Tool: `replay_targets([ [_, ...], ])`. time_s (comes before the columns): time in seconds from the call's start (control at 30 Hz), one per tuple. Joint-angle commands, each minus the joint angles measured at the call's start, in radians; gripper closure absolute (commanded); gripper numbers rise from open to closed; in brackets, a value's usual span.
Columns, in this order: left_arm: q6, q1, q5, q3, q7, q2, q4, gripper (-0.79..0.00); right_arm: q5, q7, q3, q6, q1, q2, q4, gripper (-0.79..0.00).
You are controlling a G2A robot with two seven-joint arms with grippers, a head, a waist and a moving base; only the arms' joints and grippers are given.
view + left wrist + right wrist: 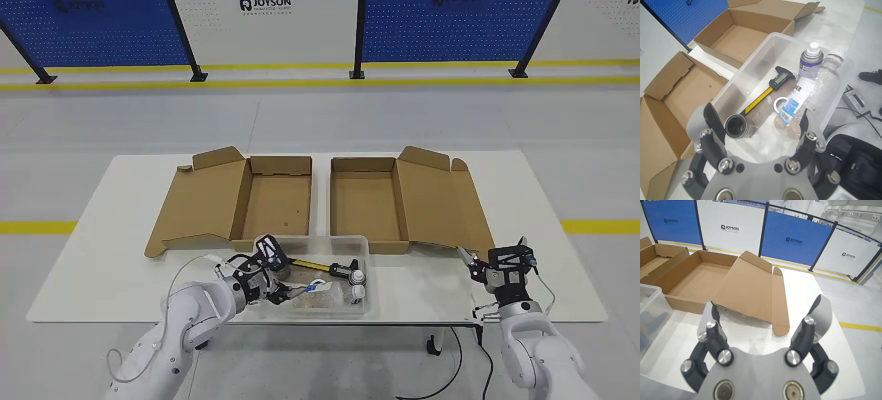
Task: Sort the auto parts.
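A clear plastic bin [745,64] [345,242] holds a steel bearing sleeve [738,127], a yellow and black digital caliper [770,89], a flat metal ring [779,104], a spray can [811,60] and a clear plastic bottle [810,91]. My left gripper [759,121] [275,275] hangs open over the bin's near end, one finger [712,121] right beside the sleeve, the other by the bottle's base. Two open cardboard boxes [270,195] [365,200] lie behind the bin. My right gripper [765,309] [495,262] is open over bare table near the right box's flap [753,291].
The white table [120,240] has bare surface to the left of the boxes and along its front right. Blue and white partition panels [730,228] stand beyond the far edge. Cables and a black device [855,100] lie on the floor.
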Motion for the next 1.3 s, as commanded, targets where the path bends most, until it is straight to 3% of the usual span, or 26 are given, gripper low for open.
replay_targets([
  [0.0,-0.006,-0.001,-0.003,0.0,-0.016,0.001,-0.018,-0.785,0.0,0.0,0.0,0.0,0.0,0.0,0.0,-0.785],
  [0.5,-0.012,-0.003,0.007,0.011,-0.004,0.001,-0.044,-0.785,0.0,0.0,0.0,0.0,0.0,0.0,0.0,-0.785],
  [0.7,-0.083,-0.074,0.048,0.075,-0.064,-0.001,-0.077,-0.785,0.0,0.0,0.0,0.0,0.0,0.0,0.0,-0.785],
  [0.93,-0.09,-0.194,-0.101,0.176,-0.233,-0.022,0.001,-0.785,0.0,0.0,0.0,0.0,0.0,0.0,0.0,-0.785],
  [1.27,-0.068,-0.307,-0.238,0.269,-0.36,-0.042,0.12,-0.785,0.0,0.0,0.0,0.0,0.0,0.0,0.0,-0.785],
])
